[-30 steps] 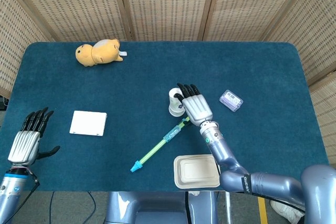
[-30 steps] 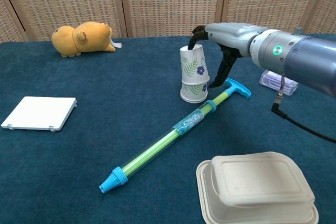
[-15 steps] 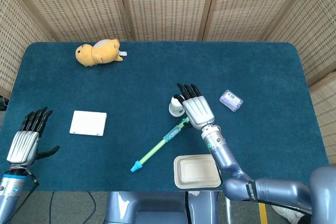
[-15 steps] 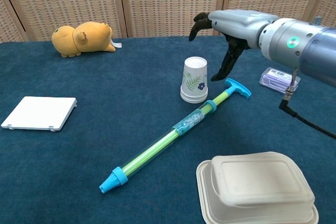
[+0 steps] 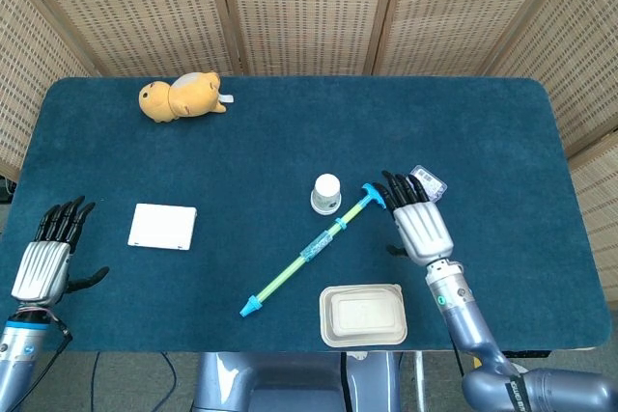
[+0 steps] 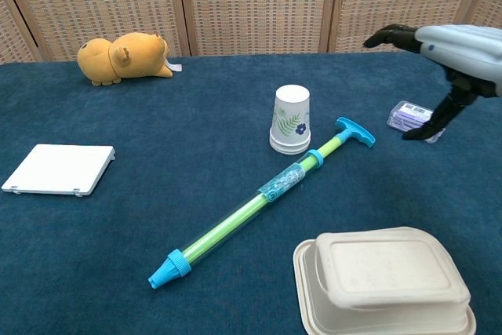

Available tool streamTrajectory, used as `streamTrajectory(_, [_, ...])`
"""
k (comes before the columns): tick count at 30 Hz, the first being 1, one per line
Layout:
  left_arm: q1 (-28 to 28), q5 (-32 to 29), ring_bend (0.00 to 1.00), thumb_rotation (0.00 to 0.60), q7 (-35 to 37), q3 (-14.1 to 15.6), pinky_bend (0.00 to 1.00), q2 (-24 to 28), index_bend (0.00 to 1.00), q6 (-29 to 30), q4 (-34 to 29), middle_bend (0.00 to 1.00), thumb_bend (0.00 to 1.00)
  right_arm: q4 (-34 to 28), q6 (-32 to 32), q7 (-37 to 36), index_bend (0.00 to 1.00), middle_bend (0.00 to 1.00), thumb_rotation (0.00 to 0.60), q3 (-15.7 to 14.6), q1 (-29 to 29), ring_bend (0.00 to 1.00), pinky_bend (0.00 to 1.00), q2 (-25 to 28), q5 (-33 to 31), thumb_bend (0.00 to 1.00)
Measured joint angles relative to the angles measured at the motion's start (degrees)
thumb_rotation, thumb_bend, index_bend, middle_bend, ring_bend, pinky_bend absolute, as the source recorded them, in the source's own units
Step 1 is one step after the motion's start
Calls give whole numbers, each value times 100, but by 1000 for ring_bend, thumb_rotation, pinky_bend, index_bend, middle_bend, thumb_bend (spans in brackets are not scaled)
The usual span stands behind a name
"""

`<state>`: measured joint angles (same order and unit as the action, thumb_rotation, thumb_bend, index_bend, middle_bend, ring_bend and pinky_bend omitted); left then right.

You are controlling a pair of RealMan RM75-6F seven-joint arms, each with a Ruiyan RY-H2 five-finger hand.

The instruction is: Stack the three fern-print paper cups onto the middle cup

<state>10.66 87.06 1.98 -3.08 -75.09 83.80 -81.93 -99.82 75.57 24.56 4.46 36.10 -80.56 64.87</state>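
Stacked fern-print cups (image 6: 290, 119) stand upright, mouths down — right robot hand (image 5: 417, 224) wide, empty.

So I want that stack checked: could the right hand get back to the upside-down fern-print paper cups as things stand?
Probably yes: the right hand is open, and only the green-and-blue water pump's handle lies between it and the fern-print paper cups.

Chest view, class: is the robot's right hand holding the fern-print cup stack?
No: the right hand is open, well apart from the cup stack.

Fern-print cups (image 6: 290, 120), nested stack, upside down, mid-table
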Motion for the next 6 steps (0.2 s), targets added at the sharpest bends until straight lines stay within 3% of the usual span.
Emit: streamTrajectory(6, [-84,50,0,600,-134,27,0,-6,0,161,-81,0,189,275,717,-494,0,0,600,-399,-758,0,0,236,522,197])
